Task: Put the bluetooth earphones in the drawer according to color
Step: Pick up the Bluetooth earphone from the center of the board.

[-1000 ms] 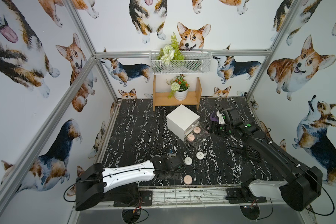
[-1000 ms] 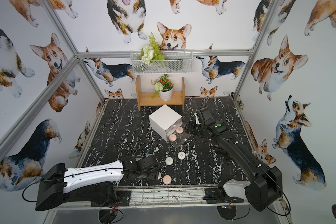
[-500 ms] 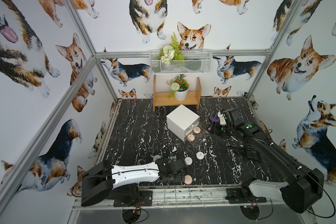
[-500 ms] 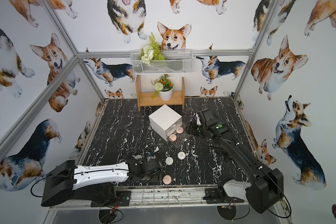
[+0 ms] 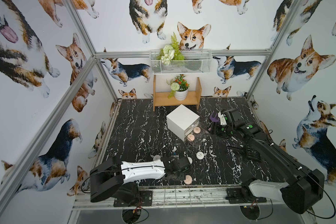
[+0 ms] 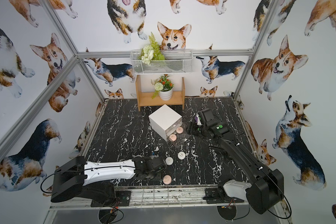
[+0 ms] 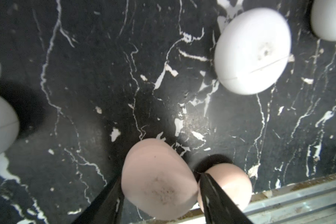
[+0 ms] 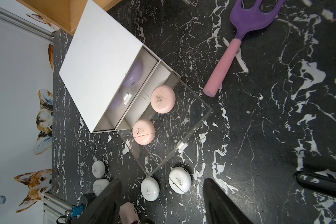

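Here, smooth pale pink pebble-shaped earphone case [image 7: 159,180], dark-speckled lid.

Left arm [image 5: 142,170]: white-shelled, stretched low along the near edge of the counter [image 5: 140,131], wrist bent down.
Left gripper [image 7: 160,176]: pointing down, its fingers pressed to either side of a pink earphone case [image 7: 159,194].
Right arm [image 5: 270,153]: black, reaching far forward from the near corner.
Right gripper [image 8: 161,186]: jaws standing apart and empty, held above the counter.

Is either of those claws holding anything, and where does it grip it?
The left gripper pinches a pale pink earphone case by its opposite sides; the right gripper holds nothing.
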